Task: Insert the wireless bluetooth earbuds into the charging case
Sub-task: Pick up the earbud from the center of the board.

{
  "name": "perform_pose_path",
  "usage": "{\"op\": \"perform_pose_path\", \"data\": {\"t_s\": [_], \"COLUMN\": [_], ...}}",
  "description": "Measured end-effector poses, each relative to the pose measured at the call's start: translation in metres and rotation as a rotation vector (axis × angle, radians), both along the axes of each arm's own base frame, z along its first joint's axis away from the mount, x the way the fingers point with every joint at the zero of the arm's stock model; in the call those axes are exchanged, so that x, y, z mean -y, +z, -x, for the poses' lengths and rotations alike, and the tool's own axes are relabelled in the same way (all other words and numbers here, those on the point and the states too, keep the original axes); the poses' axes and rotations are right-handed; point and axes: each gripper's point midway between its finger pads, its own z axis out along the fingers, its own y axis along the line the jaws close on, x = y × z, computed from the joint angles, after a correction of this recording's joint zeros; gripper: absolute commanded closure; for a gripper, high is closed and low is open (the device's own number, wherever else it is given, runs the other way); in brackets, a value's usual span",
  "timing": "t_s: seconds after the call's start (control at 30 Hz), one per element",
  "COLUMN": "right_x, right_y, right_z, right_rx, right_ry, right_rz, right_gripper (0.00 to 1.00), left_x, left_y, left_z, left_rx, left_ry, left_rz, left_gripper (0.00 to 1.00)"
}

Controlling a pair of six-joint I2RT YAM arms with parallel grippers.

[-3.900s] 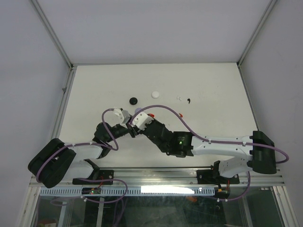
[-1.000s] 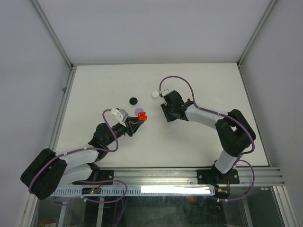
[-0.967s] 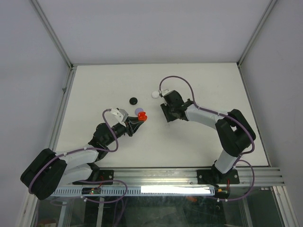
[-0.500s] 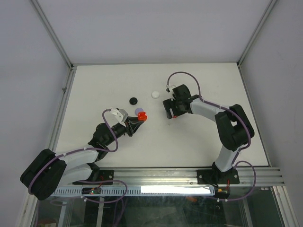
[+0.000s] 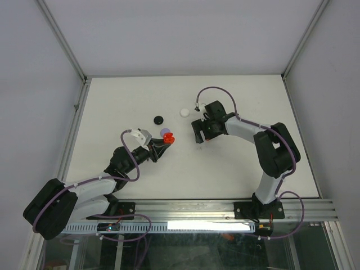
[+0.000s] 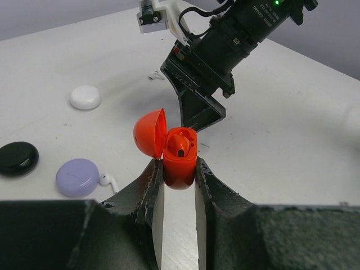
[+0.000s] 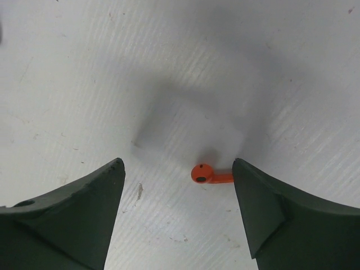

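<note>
Red case (image 6: pixel 179 164) clamped in left fingers (image 6: pixel 145 194) — right fingers (image 7: pixel 73 211) splayed, pointing down over earbud (image 7: pixel 203 174).

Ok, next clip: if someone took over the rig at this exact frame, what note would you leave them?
Left gripper: shut on the red case, lid open.
Right gripper: open, low over the table, the loose red earbud lying between its fingers.
Done: a seated red earbud appears to be in the case.
Left: grasp the loose red earbud and put it in the case. The purple case with a white earbud beside it, the black case and the white case lie on the table.
</note>
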Motion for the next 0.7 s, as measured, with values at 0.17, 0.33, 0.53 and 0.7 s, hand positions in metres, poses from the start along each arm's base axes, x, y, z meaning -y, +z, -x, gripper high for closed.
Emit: {"op": "perform_pose_path", "data": {"t_s": [0.17,0.33,0.53,0.7], "right_x": [-0.001,-0.001,0.000,0.006], "right_y": [0.001,0.004,0.010,0.010], "right_z": [0.009,0.024,0.030,0.024], "right_rx": [-0.031,-0.067,-0.055,-0.027], "right_ry": [-0.001,-0.014,-0.051,-0.114], "right_rz": [-0.005,0.004,0.034,0.073], "right_gripper": [0.24,0.27,0.38,0.45], "left_x": [0.000,0.000,0.000,0.000], "left_y": [0.003,0.003,0.004,0.004], "left_z": [0.000,0.000,0.000,0.000], "left_rx": [0.007,0.007,0.009,0.010], "left_ry": [0.000,0.000,0.000,0.000], "left_rz": [0.005,0.006,0.007,0.008], "left_gripper": [1.00,1.00,1.00,1.00]}}
